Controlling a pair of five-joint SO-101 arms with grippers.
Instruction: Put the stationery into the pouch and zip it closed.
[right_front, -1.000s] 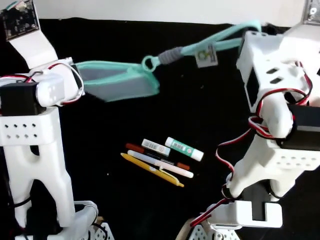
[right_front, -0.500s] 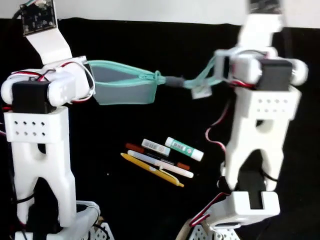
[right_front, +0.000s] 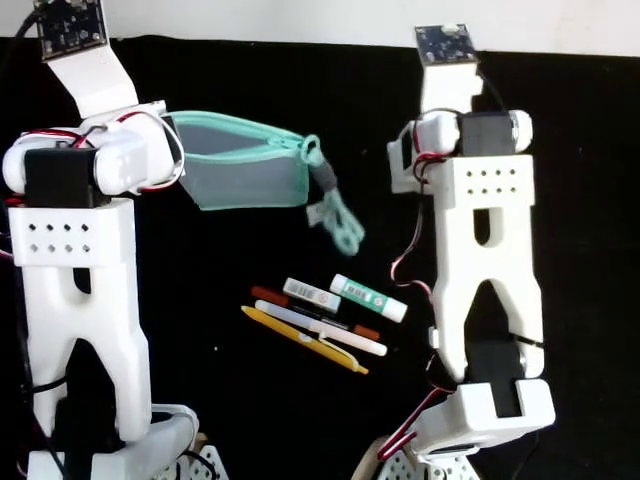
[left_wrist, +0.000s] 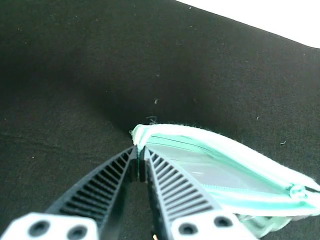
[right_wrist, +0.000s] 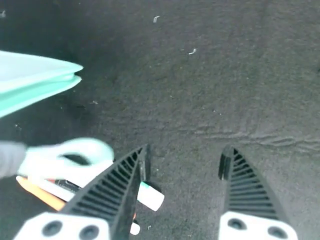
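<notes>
My left gripper (left_wrist: 139, 156) pinches the pouch (left_wrist: 215, 165) corner, held aloft, far end cut off | right gripper (right_wrist: 186, 156) gapes wide, empty | stationery (right_front: 322, 322) on table (right_front: 200, 300), partly hidden behind right finger.

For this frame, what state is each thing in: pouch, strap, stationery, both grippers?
Pouch: lifted off the table by one end; whether it is zipped is unclear.
Wrist strap: hanging loose from the pouch.
Stationery: lying on the table, outside the pouch.
Left gripper: shut on the pouch's end.
Right gripper: open, holding nothing.
</notes>
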